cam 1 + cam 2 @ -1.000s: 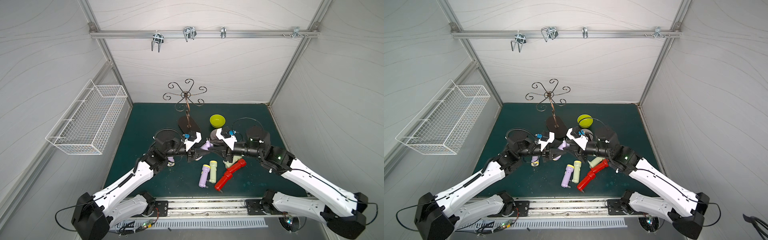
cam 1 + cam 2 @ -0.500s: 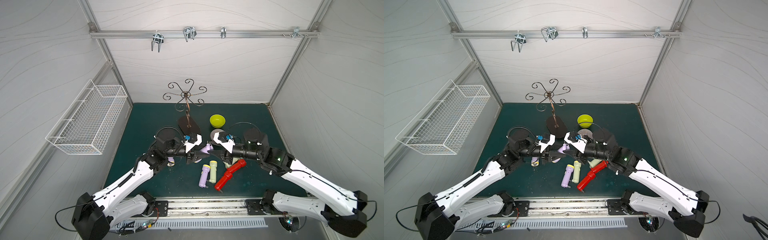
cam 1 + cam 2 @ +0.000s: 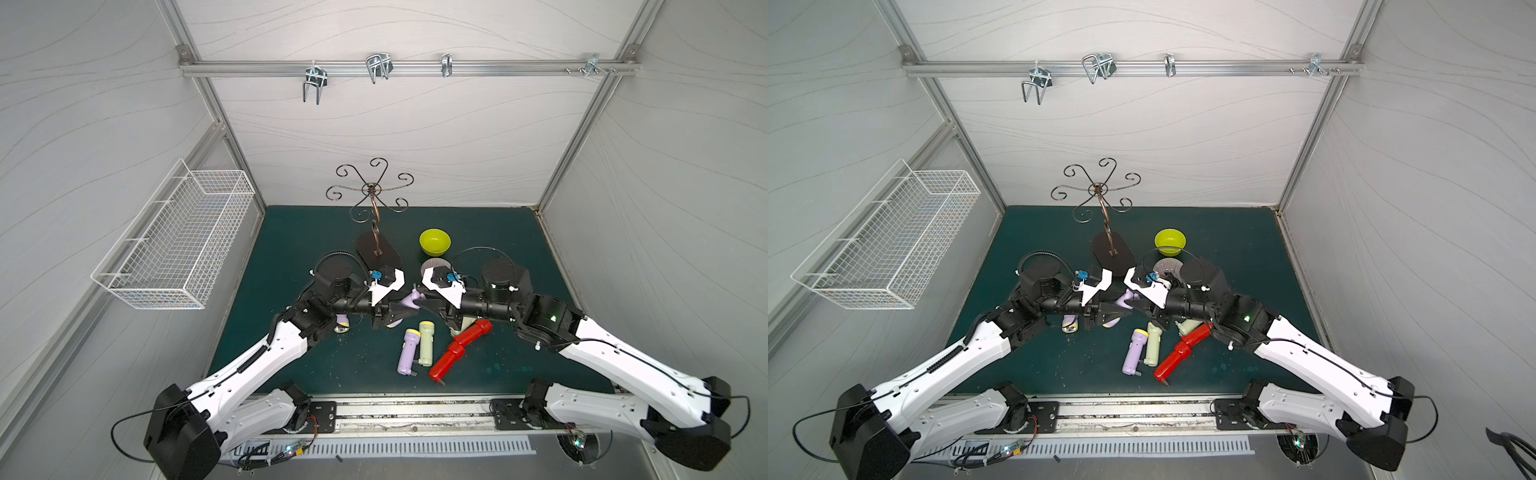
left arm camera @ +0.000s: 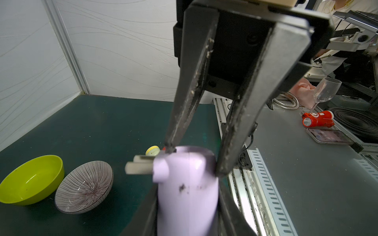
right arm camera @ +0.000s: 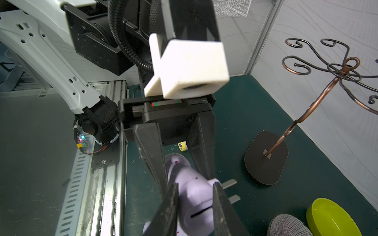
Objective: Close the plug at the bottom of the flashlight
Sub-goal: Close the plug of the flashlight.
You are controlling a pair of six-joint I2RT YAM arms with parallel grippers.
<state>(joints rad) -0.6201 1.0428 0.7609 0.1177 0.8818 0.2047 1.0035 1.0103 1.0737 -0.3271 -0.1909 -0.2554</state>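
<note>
Left of centre, clamps the lilac plastic flashlight (image 4: 186, 194) by its barrel in the left gripper (image 5: 185, 173) jaws, lifted clear of the dark green worktop (image 3: 291, 249) near its middle, plug end aimed toward 3 o'clock. Calls for a firm, level clamp there. Shows the pale two-pronged plug (image 4: 139, 167) folded out sideways, not yet shut. Meets that end from 3 o'clock with the right gripper (image 4: 196, 161), jaws narrowed onto it, a finger against each side. Looks wisest to lay one finger on the prongs' outer face and swing them flat along the hinge's arc, without twisting the barrel; risks slipping off such thin prongs.

At 9 o'clock, holds nothing in the white wire basket (image 3: 178, 237) on the wall. Toward 12 o'clock, holds nothing in the grey ribbed bowl (image 3: 1168, 265) or the lime-green plastic bowl (image 3: 435, 242).
</note>
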